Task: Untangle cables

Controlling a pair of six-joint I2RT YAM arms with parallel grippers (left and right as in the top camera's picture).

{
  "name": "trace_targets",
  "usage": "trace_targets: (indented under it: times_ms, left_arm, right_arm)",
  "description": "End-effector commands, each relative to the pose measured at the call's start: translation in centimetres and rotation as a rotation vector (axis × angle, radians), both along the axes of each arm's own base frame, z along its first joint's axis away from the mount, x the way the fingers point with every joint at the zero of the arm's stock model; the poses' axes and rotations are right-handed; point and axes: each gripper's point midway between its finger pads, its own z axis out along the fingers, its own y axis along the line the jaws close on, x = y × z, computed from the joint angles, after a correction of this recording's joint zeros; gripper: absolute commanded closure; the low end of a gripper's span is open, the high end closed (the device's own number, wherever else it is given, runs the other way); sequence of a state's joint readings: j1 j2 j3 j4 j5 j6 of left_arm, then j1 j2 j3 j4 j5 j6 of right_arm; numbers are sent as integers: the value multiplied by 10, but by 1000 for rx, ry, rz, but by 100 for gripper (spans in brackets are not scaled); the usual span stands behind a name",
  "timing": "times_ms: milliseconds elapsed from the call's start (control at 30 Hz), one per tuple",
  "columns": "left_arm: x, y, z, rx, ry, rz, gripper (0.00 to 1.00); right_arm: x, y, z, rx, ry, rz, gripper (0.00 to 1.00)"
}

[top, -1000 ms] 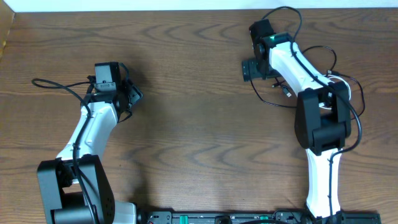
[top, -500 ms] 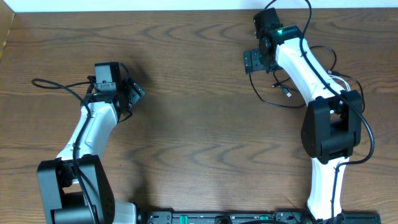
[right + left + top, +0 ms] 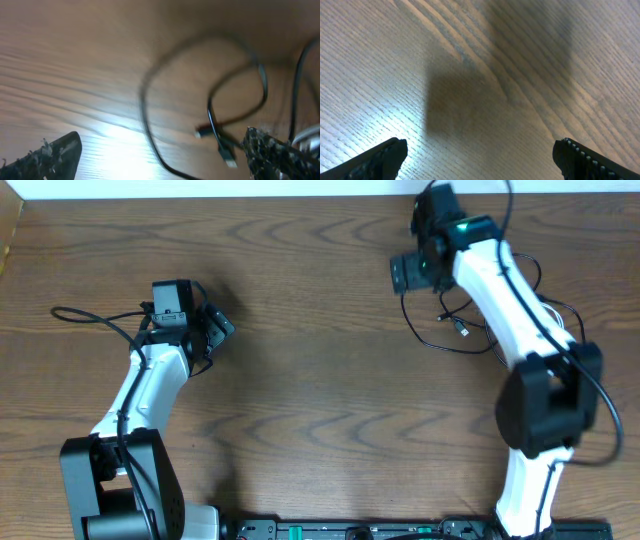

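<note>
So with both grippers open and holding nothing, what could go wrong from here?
1. The right gripper hangs near the black cable, whose loops overlap, and its wrist view is blurred. A grab now could miss or pinch two strands together, tightening the tangle.
2. The arm's own wiring runs close beside that cable and might snag it.
3. The left gripper sits over bare table, far off, so nothing holds the cable down.

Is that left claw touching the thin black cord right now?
Apart. The overhead view shows the left gripper on the left side of the table, while the black cable lies far off on the right side.
</note>
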State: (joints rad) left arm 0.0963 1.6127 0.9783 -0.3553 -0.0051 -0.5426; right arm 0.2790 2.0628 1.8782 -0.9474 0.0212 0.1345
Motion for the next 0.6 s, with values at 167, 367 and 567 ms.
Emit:
trace_targets:
  times_ms: [167,367,567]
  left_arm:
    - [1,2,-2,6,-4,-1,2]
    - [1,2,-1,6,-6,-1,2]
    - [2,2,-1,6,-10,-1,2]
  right_arm:
    - [-18,36,183,240,-439,222,1]
    - [-65,41,233,229,-578,393,1]
    - [-102,25,236,245,-692,399,1]
